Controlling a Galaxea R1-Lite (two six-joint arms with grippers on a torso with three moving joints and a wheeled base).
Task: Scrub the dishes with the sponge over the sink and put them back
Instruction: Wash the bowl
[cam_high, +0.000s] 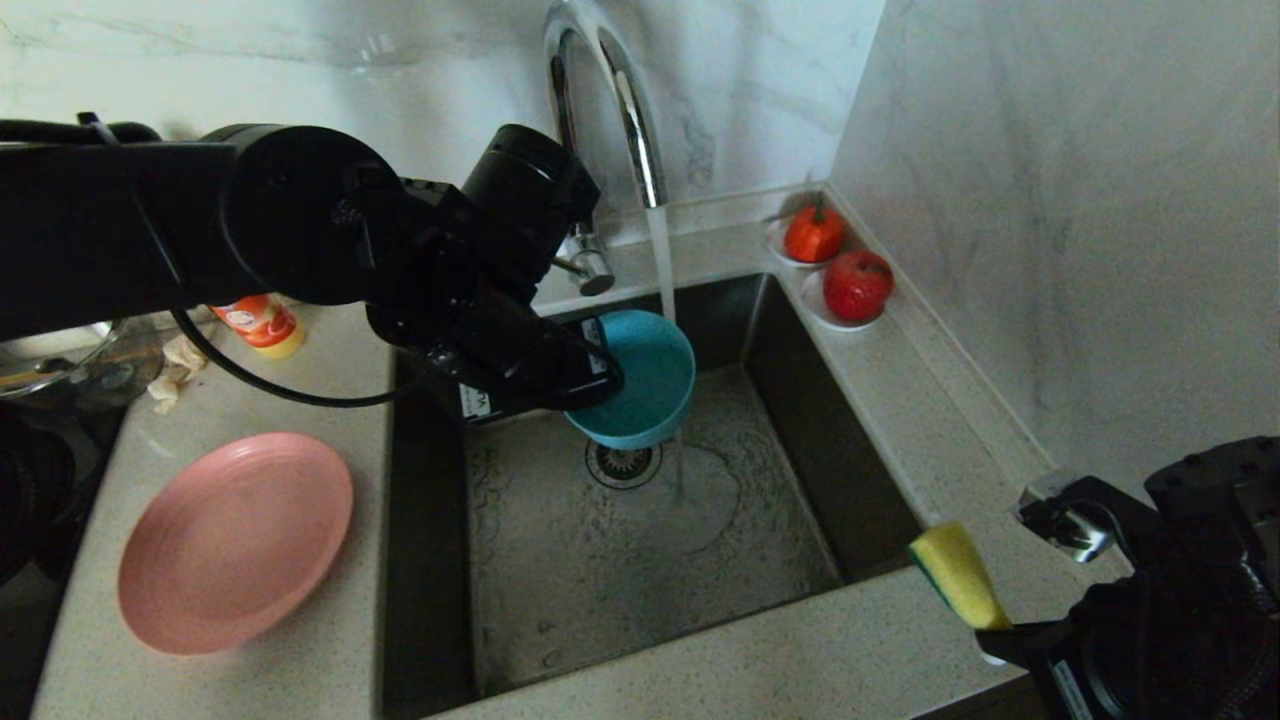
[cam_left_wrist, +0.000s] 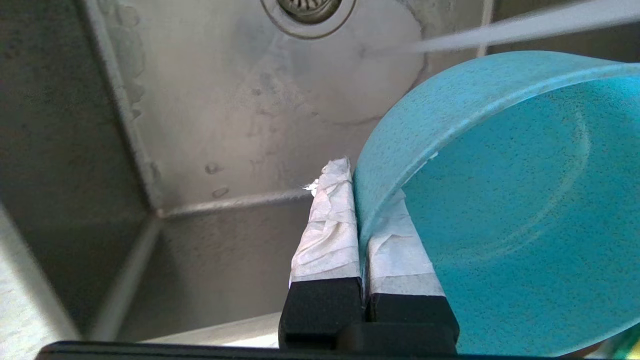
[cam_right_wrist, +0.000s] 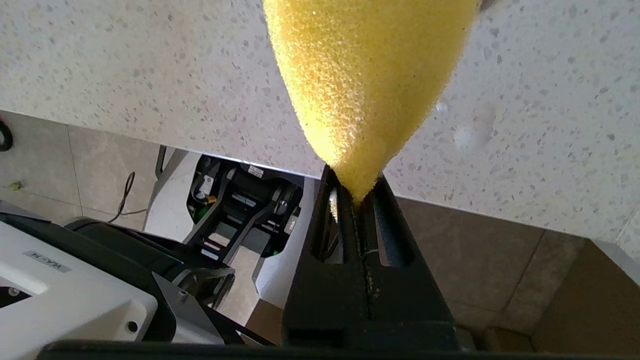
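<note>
L hand (cam_left_wrist: 357, 200) clamps teal bowl (cam_high: 640, 380) rim over sink (cam_high: 640, 560), above drain; R hand (cam_right_wrist: 357, 200) pinches sponge (cam_high: 958, 575) at sink's front-right corner.

glass bowl (cam_high: 60, 365) cut off at left edge, teal bowl (cam_high: 645, 375) partly behind left pincer (cam_high: 590, 375)

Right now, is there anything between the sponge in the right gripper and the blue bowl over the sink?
Nothing visible. The right gripper holds the sponge above the sink's front right corner; the left gripper holds the bowl by its rim beside the running tap water. Only open basin lies between them.
</note>
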